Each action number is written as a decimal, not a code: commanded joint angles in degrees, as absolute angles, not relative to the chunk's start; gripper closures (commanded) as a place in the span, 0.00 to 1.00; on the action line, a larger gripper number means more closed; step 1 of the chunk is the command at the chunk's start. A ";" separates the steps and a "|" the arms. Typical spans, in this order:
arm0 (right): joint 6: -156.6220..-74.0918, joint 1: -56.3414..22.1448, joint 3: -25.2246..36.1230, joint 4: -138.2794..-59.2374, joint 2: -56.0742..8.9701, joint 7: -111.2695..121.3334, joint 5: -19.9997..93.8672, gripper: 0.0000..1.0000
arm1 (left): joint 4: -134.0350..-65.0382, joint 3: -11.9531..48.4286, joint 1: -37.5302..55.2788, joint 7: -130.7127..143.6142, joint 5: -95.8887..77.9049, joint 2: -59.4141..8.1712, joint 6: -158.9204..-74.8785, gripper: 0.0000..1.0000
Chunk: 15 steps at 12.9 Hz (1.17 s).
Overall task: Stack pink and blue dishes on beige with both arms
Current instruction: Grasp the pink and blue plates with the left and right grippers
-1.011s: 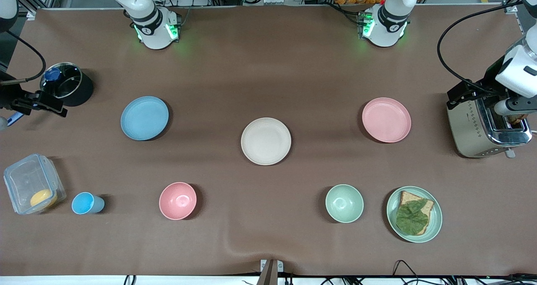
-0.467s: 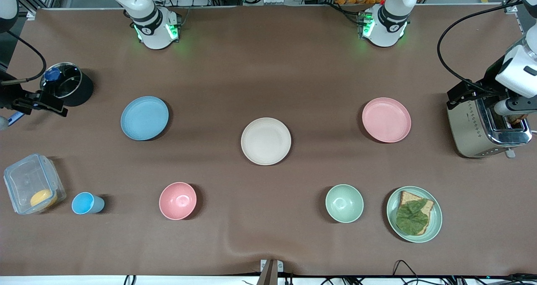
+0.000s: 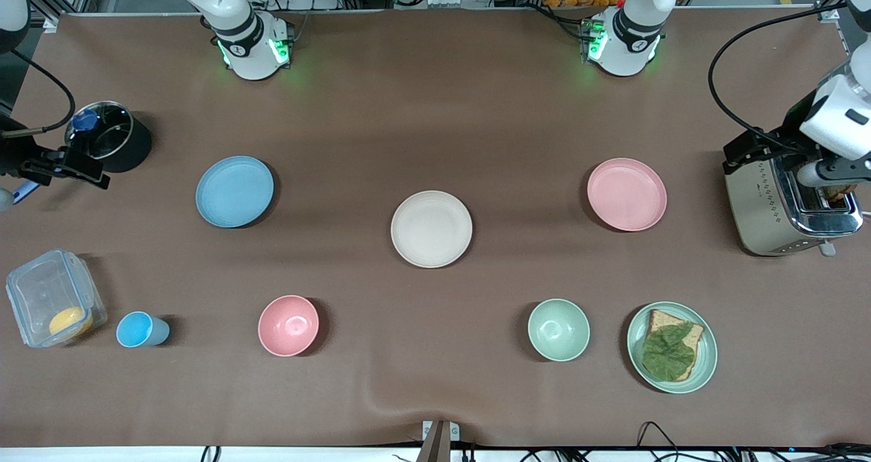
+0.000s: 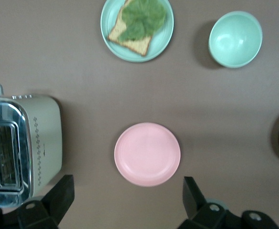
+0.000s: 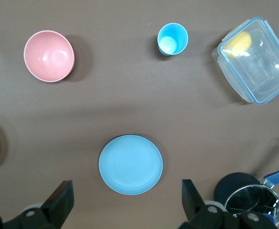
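Observation:
The beige plate (image 3: pixel 431 228) lies at the middle of the table. The blue plate (image 3: pixel 235 191) lies toward the right arm's end and the pink plate (image 3: pixel 627 194) toward the left arm's end, both a little farther from the front camera than the beige one. My left gripper (image 4: pixel 128 192) hangs open high over the table, just off the pink plate (image 4: pixel 147 153). My right gripper (image 5: pixel 126 194) hangs open high beside the blue plate (image 5: pixel 130 164). Neither holds anything. The arms' bases and both grippers show in the front view.
Nearer the front camera stand a blue cup (image 3: pixel 138 330), a pink bowl (image 3: pixel 288 325), a green bowl (image 3: pixel 559 329) and a green plate with toast and a leaf (image 3: pixel 672 347). A clear box (image 3: pixel 52 298) and pot (image 3: pixel 107 136) sit at the right arm's end, a toaster (image 3: pixel 782 207) at the left arm's end.
The white arm over the toaster has shifted slightly. The plates have not moved.

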State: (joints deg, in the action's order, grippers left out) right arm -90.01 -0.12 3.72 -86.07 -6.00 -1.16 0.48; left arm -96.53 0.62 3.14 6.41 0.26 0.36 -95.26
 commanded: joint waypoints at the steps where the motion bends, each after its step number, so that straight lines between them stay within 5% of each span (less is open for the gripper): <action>1: -89.56 4.55 3.60 -86.39 -7.03 5.14 2.01 0.00 | -95.54 0.53 2.64 6.15 -0.35 -3.49 -92.55 0.00; 8: -95.87 11.77 3.60 -94.64 -16.16 17.12 6.57 0.00 | -96.15 0.61 -0.08 5.01 -0.35 -14.57 -94.30 0.00; 15: -118.09 14.15 3.60 -116.51 -16.26 33.12 11.06 0.00 | -106.16 0.97 -5.34 -4.62 -4.54 -21.35 -107.65 0.00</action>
